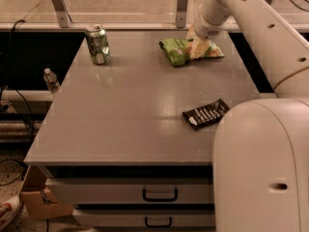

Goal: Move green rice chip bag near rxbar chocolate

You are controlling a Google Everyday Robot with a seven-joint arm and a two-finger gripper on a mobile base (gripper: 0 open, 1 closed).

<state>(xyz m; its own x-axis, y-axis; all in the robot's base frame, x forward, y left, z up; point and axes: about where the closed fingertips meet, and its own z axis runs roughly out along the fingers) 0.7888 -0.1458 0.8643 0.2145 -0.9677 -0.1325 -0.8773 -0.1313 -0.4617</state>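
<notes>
The green rice chip bag (177, 50) lies flat at the far right of the grey table (130, 105). My gripper (198, 48) hangs from the white arm (241, 13) and sits over the bag's middle, hiding part of it. The bag's right end shows past the gripper. The rxbar chocolate (206, 113), a dark wrapper with white lettering, lies flat near the table's right edge, well in front of the bag. My robot's white body (263, 168) fills the lower right.
A green soda can (98, 44) stands upright at the far left of the table. A small plastic bottle (50, 80) stands off the left edge. A glass rail with posts (181, 4) runs behind the table. Drawers (159, 195) are below the front edge.
</notes>
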